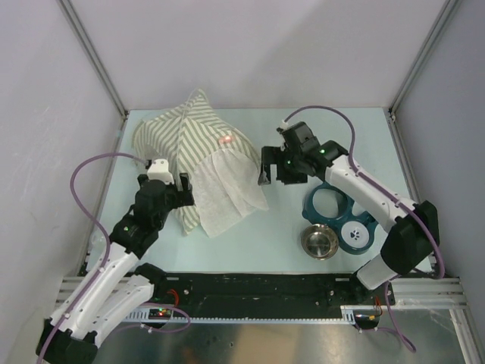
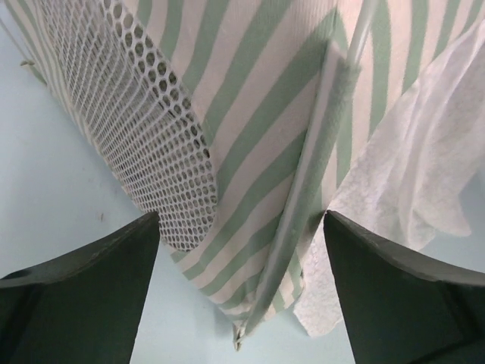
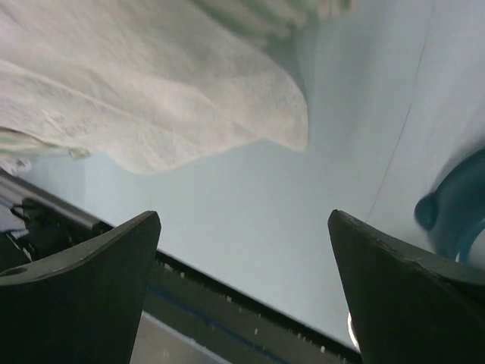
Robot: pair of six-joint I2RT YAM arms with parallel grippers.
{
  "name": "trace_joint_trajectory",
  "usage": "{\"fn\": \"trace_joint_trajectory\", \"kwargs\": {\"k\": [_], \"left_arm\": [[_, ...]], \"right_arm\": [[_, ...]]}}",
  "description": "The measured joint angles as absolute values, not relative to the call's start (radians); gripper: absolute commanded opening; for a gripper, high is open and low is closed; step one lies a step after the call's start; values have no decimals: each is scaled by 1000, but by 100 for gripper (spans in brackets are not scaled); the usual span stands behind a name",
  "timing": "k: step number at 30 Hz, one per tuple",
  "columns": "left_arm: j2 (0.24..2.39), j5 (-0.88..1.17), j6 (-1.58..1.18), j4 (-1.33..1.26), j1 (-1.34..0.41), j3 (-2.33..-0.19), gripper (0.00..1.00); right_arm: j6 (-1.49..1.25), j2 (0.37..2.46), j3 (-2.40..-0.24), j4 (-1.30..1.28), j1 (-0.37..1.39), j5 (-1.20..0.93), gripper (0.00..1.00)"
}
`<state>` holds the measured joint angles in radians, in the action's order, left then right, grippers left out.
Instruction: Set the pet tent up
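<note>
The striped pet tent (image 1: pixel 193 133) stands on the left half of the table with its peak toward the back. Its sheer white flap (image 1: pixel 227 189) hangs over the front, and a pink-red mark (image 1: pixel 225 139) shows near the top. My left gripper (image 1: pixel 168 188) is open at the tent's near left corner; in the left wrist view the mesh window (image 2: pixel 144 144) and a striped corner seam (image 2: pixel 303 220) lie between the fingers, untouched. My right gripper (image 1: pixel 269 171) is open just right of the flap, which shows in the right wrist view (image 3: pixel 151 98).
A teal double-bowl stand (image 1: pixel 341 212) sits at the right, with a white paw-print bowl (image 1: pixel 354 235) in it and a steel bowl (image 1: pixel 318 243) on the table beside it. The table's front edge and a black rail (image 3: pixel 227 318) lie near. Enclosure walls surround the table.
</note>
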<state>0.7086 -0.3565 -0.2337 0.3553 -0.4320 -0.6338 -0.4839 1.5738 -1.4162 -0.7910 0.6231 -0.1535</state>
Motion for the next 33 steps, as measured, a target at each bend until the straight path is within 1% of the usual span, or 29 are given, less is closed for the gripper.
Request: {"fn": "trace_joint_trajectory", "kwargs": {"k": [3, 4, 5, 6, 8, 10, 11, 14, 18, 19, 21, 25, 28, 30, 32, 33], "left_arm": [[674, -352, -236, 353, -431, -634, 99], [669, -351, -236, 353, -430, -634, 99], [649, -342, -236, 353, -430, -634, 99], [636, -335, -236, 353, -430, -634, 100], [611, -328, -236, 353, -430, -633, 100], [589, -325, -237, 352, -430, -630, 100], [575, -321, -239, 353, -430, -627, 100], [538, -294, -240, 353, -430, -623, 100], [495, -271, -242, 353, -430, -623, 100], [485, -267, -243, 352, -430, -623, 100], [471, -266, -243, 351, -430, -623, 100], [467, -267, -244, 349, -430, -623, 100], [471, -269, -245, 348, -430, -623, 100], [475, -271, -246, 349, -430, -623, 100], [477, -276, -246, 349, -430, -625, 100], [476, -278, -246, 350, -430, -627, 100]], "right_arm": [[-443, 1531, -1415, -693, 609, -113, 99], [-430, 1517, -1415, -648, 604, -104, 98], [-419, 1505, -1415, -610, 598, -99, 94], [-402, 1493, -1415, -553, 590, -99, 82], [-360, 1486, -1416, -454, 571, -115, 68], [-304, 1496, -1420, -376, 554, -160, 60], [-275, 1511, -1433, -359, 547, -189, 58], [-197, 1582, -1505, -349, 542, -268, 60], [-106, 1647, -1534, -334, 556, -332, 67], [-84, 1658, -1534, -331, 561, -339, 71], [-49, 1673, -1534, -321, 572, -347, 75], [4, 1737, -1577, -317, 587, -347, 76], [24, 1804, -1636, -307, 590, -323, 73], [33, 1832, -1650, -300, 590, -306, 65], [41, 1848, -1652, -300, 590, -293, 49], [47, 1851, -1652, -301, 590, -288, 36]]}}
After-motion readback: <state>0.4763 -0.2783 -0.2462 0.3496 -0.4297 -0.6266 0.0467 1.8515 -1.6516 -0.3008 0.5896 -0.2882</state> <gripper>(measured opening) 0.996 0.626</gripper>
